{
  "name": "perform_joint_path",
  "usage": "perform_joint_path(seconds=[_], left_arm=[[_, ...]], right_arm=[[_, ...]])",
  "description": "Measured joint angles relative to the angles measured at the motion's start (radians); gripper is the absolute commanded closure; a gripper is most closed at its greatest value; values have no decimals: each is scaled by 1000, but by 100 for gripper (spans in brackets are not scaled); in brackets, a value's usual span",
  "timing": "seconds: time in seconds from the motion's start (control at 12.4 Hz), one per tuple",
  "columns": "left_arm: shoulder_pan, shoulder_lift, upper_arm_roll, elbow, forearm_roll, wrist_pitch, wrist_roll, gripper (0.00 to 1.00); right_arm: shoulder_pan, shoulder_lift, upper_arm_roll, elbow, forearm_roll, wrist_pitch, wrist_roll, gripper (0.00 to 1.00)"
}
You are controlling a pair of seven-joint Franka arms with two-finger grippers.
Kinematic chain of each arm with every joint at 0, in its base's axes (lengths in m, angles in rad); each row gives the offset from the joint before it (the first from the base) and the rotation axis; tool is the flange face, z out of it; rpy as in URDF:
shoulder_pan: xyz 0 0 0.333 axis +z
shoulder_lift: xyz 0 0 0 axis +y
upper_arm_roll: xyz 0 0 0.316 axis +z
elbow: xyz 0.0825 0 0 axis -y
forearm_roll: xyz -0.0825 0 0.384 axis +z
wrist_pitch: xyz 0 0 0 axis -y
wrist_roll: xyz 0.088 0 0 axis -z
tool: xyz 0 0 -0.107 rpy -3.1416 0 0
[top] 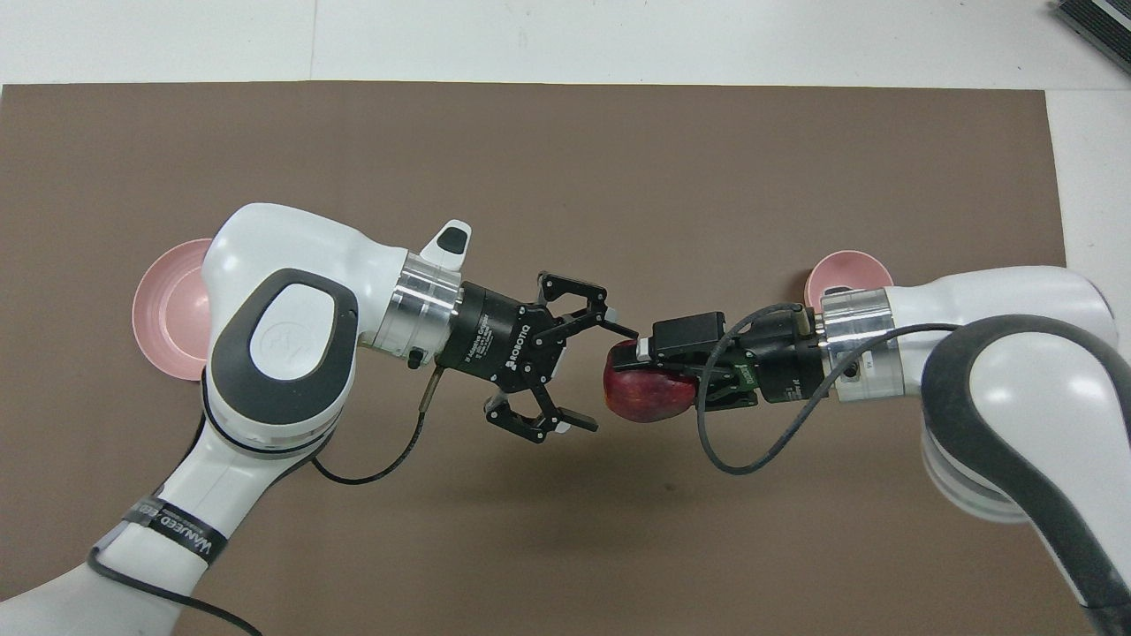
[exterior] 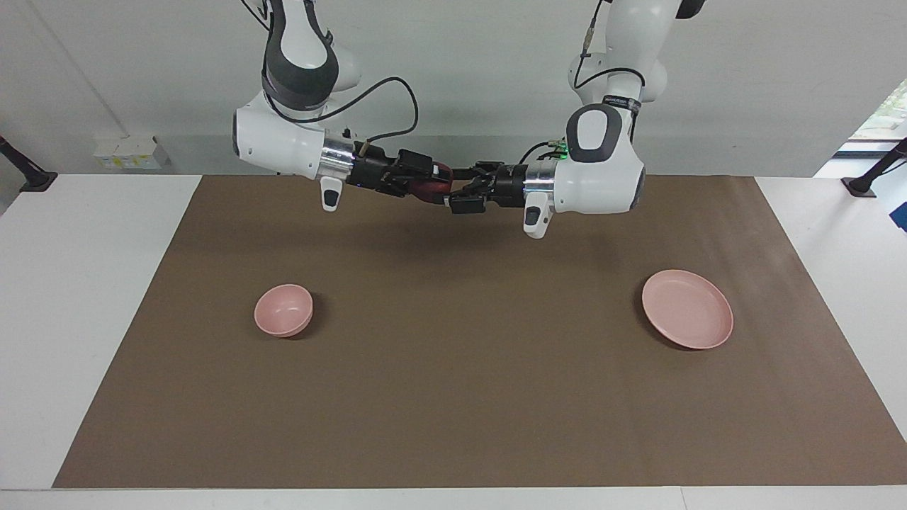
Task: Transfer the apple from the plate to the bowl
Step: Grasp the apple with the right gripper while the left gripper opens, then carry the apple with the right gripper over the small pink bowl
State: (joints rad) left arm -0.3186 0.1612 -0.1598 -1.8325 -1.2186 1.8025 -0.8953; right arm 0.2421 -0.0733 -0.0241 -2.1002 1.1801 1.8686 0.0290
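Note:
My right gripper (exterior: 441, 185) is shut on the dark red apple (exterior: 430, 190), held up over the brown mat between the two arms; the gripper (top: 634, 371) and the apple (top: 649, 395) also show in the overhead view. My left gripper (exterior: 462, 191) is open and faces the apple, its fingertips close beside it (top: 601, 376). The pink plate (exterior: 687, 308) lies empty toward the left arm's end, partly hidden under the left arm from above (top: 163, 318). The pink bowl (exterior: 283, 309) stands empty toward the right arm's end, half hidden by the right arm from above (top: 839, 268).
A brown mat (exterior: 453, 397) covers most of the white table (exterior: 78, 297). A small white box (exterior: 131, 152) sits at the wall past the right arm's end.

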Motion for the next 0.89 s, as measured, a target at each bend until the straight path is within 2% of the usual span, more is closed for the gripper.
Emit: perform_joint_path(seconds=[0.24, 0.57, 0.89], left_arm=[[21, -70, 7, 34, 286, -90, -5, 0], [27, -80, 9, 67, 569, -113, 15, 0], [59, -79, 13, 69, 675, -112, 184, 0]], right_arm=[[-16, 12, -13, 4, -146, 47, 0, 100], [2, 31, -10, 5, -429, 161, 52, 100], [35, 41, -7, 7, -728, 201, 109, 100]])
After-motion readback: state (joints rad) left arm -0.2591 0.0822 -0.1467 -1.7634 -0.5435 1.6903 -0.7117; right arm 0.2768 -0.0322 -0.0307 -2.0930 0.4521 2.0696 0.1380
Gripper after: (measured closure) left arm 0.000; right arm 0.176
